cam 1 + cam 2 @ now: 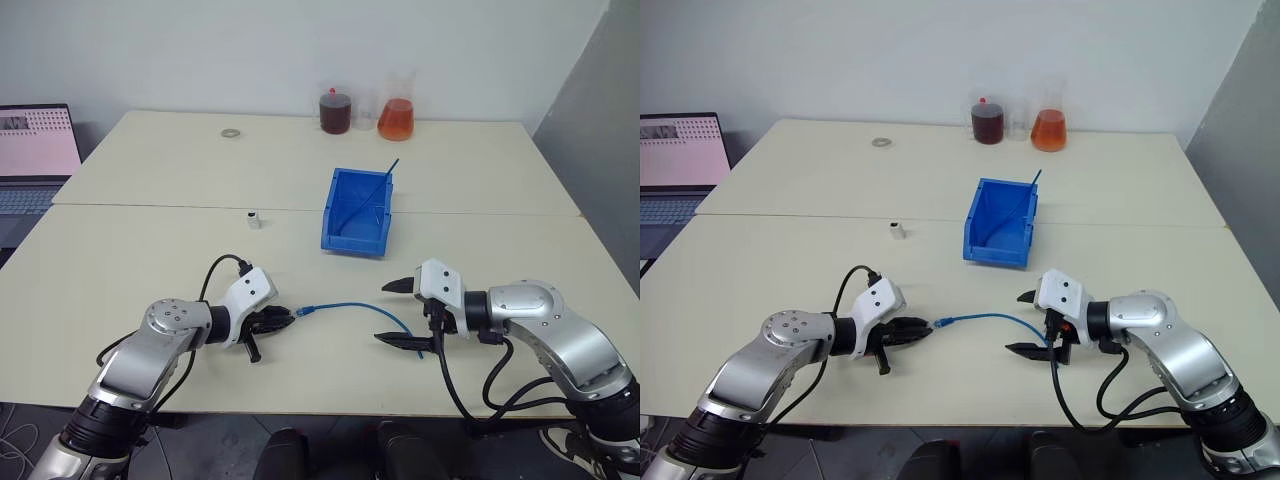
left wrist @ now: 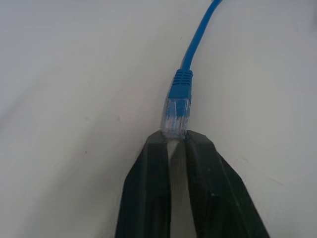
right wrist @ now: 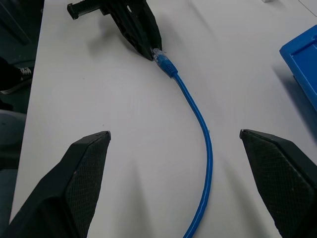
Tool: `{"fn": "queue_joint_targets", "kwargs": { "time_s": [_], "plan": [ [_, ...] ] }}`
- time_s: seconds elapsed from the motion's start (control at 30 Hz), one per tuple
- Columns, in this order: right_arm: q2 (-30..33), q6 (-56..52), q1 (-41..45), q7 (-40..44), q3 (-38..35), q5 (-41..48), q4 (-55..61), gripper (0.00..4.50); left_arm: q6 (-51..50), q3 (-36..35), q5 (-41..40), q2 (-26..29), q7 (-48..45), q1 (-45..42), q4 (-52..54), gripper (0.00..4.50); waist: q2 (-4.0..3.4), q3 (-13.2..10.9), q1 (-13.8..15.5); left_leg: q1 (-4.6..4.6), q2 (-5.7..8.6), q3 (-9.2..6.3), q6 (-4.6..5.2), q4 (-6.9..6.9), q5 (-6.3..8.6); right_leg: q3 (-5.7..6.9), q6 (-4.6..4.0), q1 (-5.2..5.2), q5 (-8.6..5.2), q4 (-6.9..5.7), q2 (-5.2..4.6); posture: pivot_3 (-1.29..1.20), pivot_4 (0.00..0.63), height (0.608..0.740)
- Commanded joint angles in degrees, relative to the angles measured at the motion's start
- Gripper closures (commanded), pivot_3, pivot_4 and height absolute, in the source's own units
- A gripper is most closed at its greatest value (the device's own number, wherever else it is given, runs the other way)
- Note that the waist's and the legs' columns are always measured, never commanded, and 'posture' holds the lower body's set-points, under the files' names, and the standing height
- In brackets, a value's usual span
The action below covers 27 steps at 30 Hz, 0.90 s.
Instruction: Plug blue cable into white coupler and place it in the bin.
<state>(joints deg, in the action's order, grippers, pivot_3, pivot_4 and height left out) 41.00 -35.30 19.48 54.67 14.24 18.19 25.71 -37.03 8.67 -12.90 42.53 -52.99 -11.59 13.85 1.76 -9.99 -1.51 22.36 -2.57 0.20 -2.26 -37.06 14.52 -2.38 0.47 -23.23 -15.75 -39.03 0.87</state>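
The step in hand is judged to be the pick-up of the blue cable [image 1: 352, 306], which lies in a loose arc on the near part of the surface [image 1: 150, 230], between the two claws. The left claw [image 2: 174, 140] is seen drawn together on the clear plug [image 2: 175, 118] at the cable's left end, the plug's nose being pinched between the fingertips while most of the plug projects beyond them. The right claw [image 3: 173, 144] is held wide, its fingers [image 3: 86, 163] spread to either side of the cable's right portion, with nothing gripped. The white coupler [image 1: 254, 219] stands by itself farther back and left of centre, well apart from both claws and untouched. The bin [image 1: 358, 212] sits beyond the cable, right of centre, with a thin blue strand [image 1: 384, 175] leaning on its far rim. The joining is therefore not yet begun. The next move is judged to call for the coupler to be fetched by the free right claw and its socket lined up with the plug; since the plug is held only by its nose, some slip or tilt on insertion may be expected. The surface is formed of pale cream tables set edge to edge. At the far edge two flasks of dark [image 1: 335, 110] and orange liquid [image 1: 396, 116] stand before a white wall; a small ring [image 1: 231, 132] lies far left, and a laptop [image 1: 35, 160] is open at the left.
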Motion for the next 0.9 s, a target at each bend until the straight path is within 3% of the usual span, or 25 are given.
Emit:
{"fn": "queue_joint_targets", "kwargs": {
  "time_s": [0.03,0.23,0.43,0.57,0.9],
  "plan": [
    [-0.26,1.87,0.19,-0.11,-0.80,0.29,3.06,0.04,-1.40,1.79,-0.15,-0.58,0.16,2.54,-1.13,4.34,0.00,0.01,-0.01,-0.01,0.00,0.00,0.00,0.00,0.00,0.00,0.00,0.00,0.00,0.00,0.00,0.00,0.150,0.740],
    [-1.11,1.88,-1.39,0.04,-3.18,3.64,4.39,0.04,-1.74,-2.38,-3.09,-1.17,0.40,2.98,-1.35,4.34,0.01,0.02,-0.10,-0.02,-0.01,-0.01,0.00,0.01,0.00,0.00,0.00,0.00,0.00,0.00,0.01,0.00,0.150,0.740],
    [-3.06,-15.28,-2.55,-3.72,-13.03,21.70,7.70,0.04,-3.98,-6.70,-11.27,-2.51,-2.30,1.59,0.94,4.34,0.04,0.00,-0.12,0.00,-0.04,-0.07,0.00,0.01,0.00,0.00,0.00,0.00,0.00,-0.01,0.02,0.00,0.150,0.740],
    [-5.35,-20.65,-3.92,-8.84,-17.80,29.39,9.60,0.04,-8.68,-9.88,-18.92,-5.24,-2.37,-1.43,2.09,4.34,0.13,-0.05,0.00,0.11,-0.05,-0.07,0.00,-0.02,0.00,0.09,0.00,-0.02,0.00,0.00,0.02,0.00,0.150,0.740],
    [-10.39,-22.25,-7.42,-17.07,-17.74,37.18,10.69,0.04,-19.65,-15.87,-33.99,-9.77,0.77,-8.66,1.78,4.34,0.15,-0.05,-0.30,0.10,0.01,-0.08,0.00,-0.02,0.00,0.05,0.02,-0.03,0.01,0.01,0.06,0.00,0.150,0.740]
  ]
}}
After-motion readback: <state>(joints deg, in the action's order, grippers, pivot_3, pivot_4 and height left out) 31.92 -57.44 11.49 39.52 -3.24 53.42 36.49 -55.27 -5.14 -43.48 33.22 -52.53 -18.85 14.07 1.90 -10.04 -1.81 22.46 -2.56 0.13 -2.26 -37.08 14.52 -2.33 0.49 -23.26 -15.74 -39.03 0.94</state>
